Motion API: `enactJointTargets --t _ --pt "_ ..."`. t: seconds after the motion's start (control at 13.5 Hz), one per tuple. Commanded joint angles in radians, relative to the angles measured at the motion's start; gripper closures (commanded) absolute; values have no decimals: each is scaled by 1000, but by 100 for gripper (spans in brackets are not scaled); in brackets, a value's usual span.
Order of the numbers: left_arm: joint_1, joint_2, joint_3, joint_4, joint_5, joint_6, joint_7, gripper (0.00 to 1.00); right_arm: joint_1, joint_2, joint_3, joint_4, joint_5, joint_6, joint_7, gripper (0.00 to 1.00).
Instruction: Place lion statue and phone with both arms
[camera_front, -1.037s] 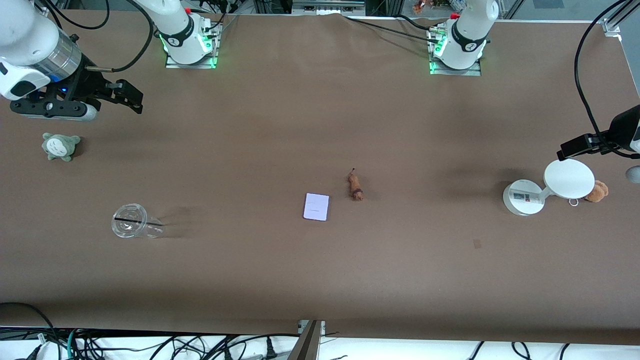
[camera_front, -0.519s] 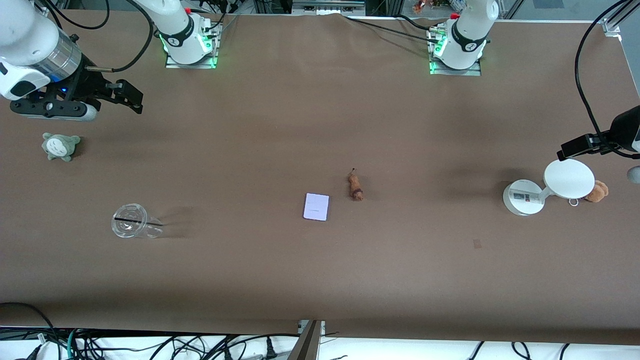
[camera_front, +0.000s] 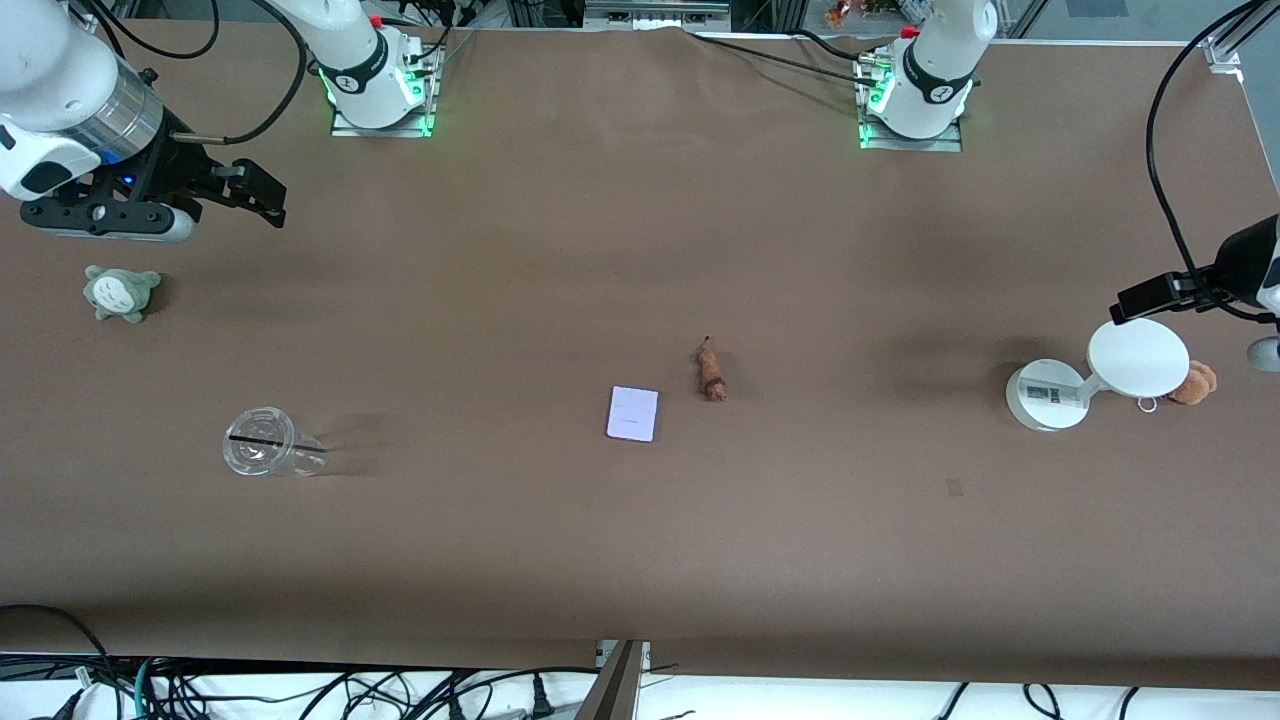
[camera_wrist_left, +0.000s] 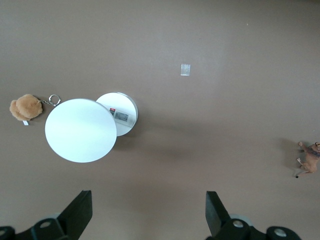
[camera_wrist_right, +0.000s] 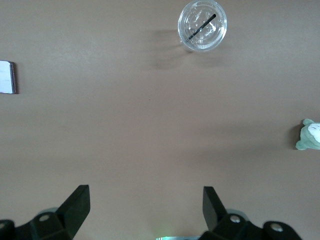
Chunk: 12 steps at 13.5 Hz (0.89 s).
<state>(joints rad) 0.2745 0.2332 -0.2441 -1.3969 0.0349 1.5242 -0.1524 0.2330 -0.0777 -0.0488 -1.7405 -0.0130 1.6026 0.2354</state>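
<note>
The lion statue (camera_front: 711, 373), a tiny reddish-brown figurine with a thin dark tail, lies mid-table; it also appears in the left wrist view (camera_wrist_left: 311, 159). The phone (camera_front: 632, 413), a flat pale rectangle, rests beside it, slightly nearer the front camera and toward the right arm's end, and its edge is visible in the right wrist view (camera_wrist_right: 7, 77). My right gripper (camera_front: 250, 195) hangs open and empty over the right arm's end of the table (camera_wrist_right: 145, 207). My left gripper (camera_front: 1155, 295) is open and empty above a white round stand (camera_wrist_left: 148, 210).
A clear lidded cup with a black straw (camera_front: 262, 453) and a grey-green plush toy (camera_front: 120, 292) sit at the right arm's end. A white round stand (camera_front: 1137, 358) with an orange-brown plush bear (camera_front: 1195, 383) beside it stands at the left arm's end.
The left gripper has drifted very slightly toward the table's middle. The right arm, the lion statue and the phone have not moved.
</note>
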Motion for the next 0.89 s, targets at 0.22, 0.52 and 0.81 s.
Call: enactJointTargets --t 0.22,0.52,0.81 --pt "-30 40 -9 32 -21 -6 7 0 -12 -5 7 -2 7 5 -10 0" --pt "-177 132 -7 36 -21 51 -106 0 -12 -5 7 -2 7 5 -10 0" --pt "-306 216 -9 38 -30 187 -283 0 -11 -5 7 -4 7 5 -8 0"
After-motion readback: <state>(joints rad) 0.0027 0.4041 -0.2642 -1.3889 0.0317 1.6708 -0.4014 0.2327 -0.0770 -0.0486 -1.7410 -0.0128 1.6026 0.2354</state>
